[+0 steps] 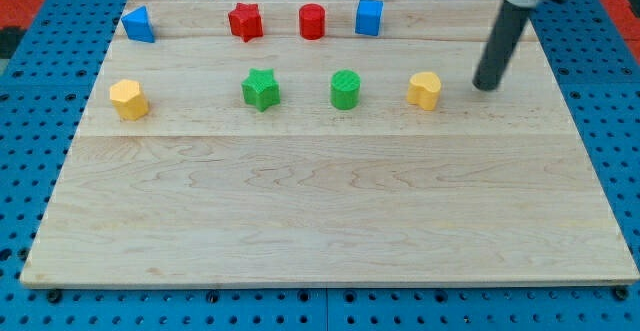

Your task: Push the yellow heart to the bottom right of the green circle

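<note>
yellow heart (424, 90) sits left of my tip (485, 87).

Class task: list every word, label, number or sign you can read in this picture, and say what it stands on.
None: no readable text shows.
The wooden board, the yellow heart, the green circle and the other blocks carry no markings.
My tip, at the heart's right and apart from it, is plain dark too.

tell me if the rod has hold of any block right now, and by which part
Nothing is held. My tip touches no block; it rests on the board to the view's right of the yellow heart, with a gap between them.
</note>
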Controlling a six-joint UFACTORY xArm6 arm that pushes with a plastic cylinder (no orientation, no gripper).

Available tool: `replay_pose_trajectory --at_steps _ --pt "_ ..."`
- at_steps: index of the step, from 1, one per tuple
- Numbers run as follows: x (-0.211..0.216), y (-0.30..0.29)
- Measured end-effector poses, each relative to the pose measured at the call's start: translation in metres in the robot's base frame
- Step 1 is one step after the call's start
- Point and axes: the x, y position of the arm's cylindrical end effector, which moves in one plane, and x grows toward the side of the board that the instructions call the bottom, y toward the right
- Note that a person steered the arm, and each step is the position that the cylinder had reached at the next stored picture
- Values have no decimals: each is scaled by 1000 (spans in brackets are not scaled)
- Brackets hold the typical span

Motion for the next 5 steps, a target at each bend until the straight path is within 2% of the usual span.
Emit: replay_pose_trajectory --at_steps 2,4,5 --pt "-2 -9" --pt "-14 -102" --pt "47 -71"
